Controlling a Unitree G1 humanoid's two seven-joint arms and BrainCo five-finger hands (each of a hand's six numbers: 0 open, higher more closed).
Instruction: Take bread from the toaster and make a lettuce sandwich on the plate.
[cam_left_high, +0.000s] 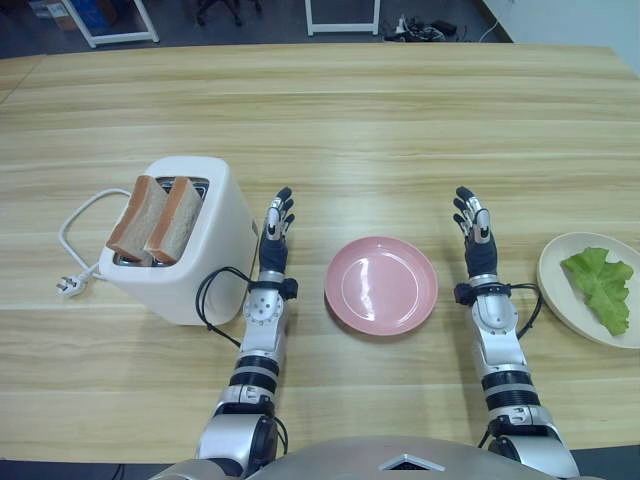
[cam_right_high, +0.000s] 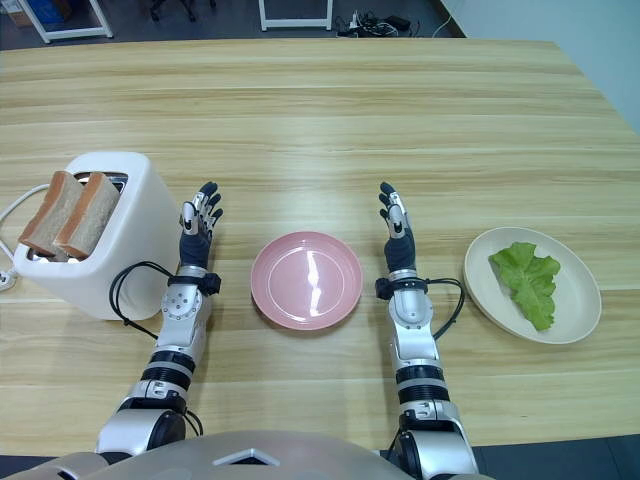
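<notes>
Beside the plate (cam_left_high: 381, 287), left hand (cam_left_high: 276, 236) and right hand (cam_left_high: 475, 236) (outstretched) clear its rim.

The long wooden table (cam_left_high: 400, 120) is pale honey, streaked with fine darker grain lines running side to side. At nine o'clock from the glossy round pink plate (cam_left_high: 381, 285) stands the boxy cream-white toaster (cam_left_high: 220, 225). Its two bread slices (cam_left_high: 176, 220) are tan-crusted with lighter faces, and a white cord (cam_left_high: 70, 235) lies at the toaster's nine o'clock. At three o'clock from the pink plate, the round pale-cream plate (cam_left_high: 553, 290) carries a bright green ruffled lettuce leaf (cam_left_high: 602, 285). The left hand (cam_left_high: 275, 232) and right hand (cam_left_high: 476, 232) are black with silver patches.
</notes>
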